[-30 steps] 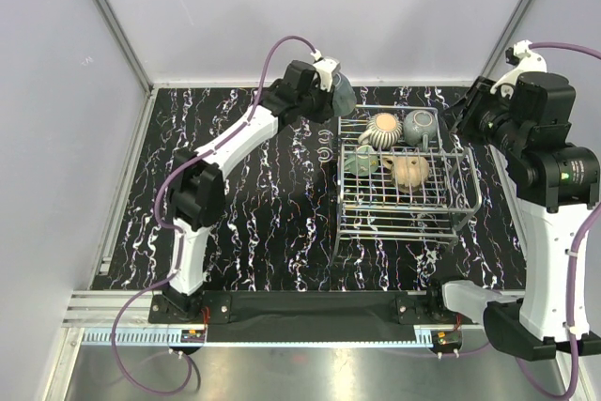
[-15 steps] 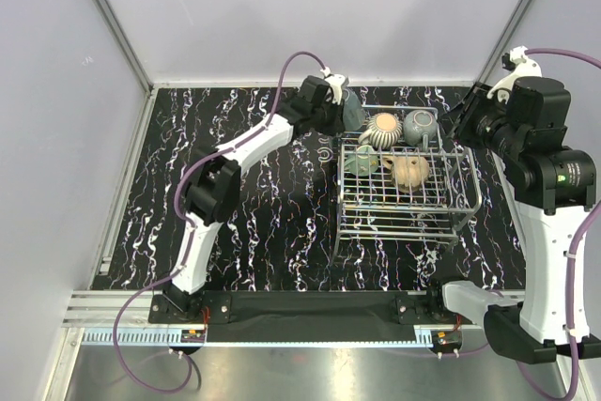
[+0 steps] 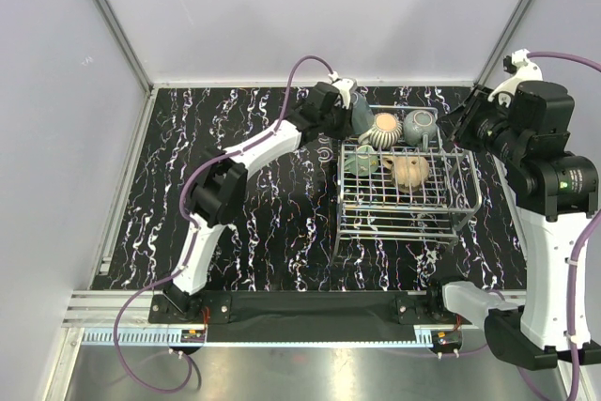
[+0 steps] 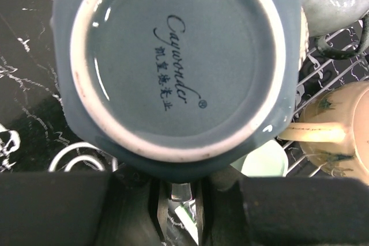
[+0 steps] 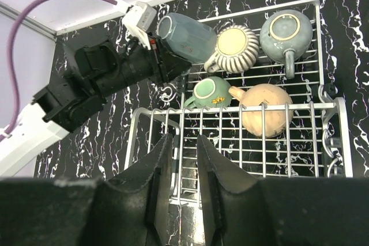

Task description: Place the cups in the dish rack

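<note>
My left gripper (image 3: 344, 103) is shut on the dark teal cup (image 3: 361, 115), held on its side over the far-left corner of the dish rack (image 3: 404, 232). In the left wrist view the cup's base (image 4: 179, 61) fills the frame above the left gripper (image 4: 180, 191). In the rack lie the cream ribbed cup (image 3: 383, 129), grey-green cup (image 3: 420, 124), teal-green cup (image 3: 362, 161) and tan cup (image 3: 409, 171). My right gripper (image 5: 183, 142) hovers high over the rack's near-left part (image 5: 230, 159), its jaws a narrow gap apart and empty. The right wrist view also shows the dark teal cup (image 5: 184, 37).
The rack stands on a black marbled mat (image 3: 263, 194) at the right of centre. Grey walls close the back and both sides. A small white ring mark (image 3: 324, 149) lies on the mat just left of the rack.
My left arm has carried the dark teal cup to the right, from beside the rack's far-left corner to over it, next to the ribbed cup. The right arm has barely shifted.
</note>
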Tool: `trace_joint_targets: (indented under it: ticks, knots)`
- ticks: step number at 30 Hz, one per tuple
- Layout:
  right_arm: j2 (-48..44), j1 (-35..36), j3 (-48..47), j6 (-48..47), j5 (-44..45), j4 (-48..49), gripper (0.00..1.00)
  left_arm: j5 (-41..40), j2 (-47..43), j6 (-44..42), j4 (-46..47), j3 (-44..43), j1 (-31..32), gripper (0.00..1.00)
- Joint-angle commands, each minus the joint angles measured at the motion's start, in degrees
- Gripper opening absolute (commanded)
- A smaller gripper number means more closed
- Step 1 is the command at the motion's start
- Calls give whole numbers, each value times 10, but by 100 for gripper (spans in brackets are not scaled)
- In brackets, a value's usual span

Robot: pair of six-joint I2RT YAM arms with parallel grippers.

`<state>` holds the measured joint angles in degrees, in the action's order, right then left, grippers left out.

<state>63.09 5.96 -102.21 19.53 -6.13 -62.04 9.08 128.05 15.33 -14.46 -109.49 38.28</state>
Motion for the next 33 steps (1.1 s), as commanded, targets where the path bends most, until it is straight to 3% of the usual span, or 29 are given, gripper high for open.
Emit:
trace_joint_targets:
  ticks: [1,9,22,33]
  knots:
    - [-10,2,-4,4,-4,15,30,-20,6,8,86,-35,7,0]
    - [-3,1,-11,2,-7,6,29,-58,-20,27,173,43,22,0]
    - [1,3,0,3,-20,19,27,-56,-21,5,169,6,24,0]
    - [3,2,3,6,-21,19,26,-180,-15,-16,207,24,55,0]
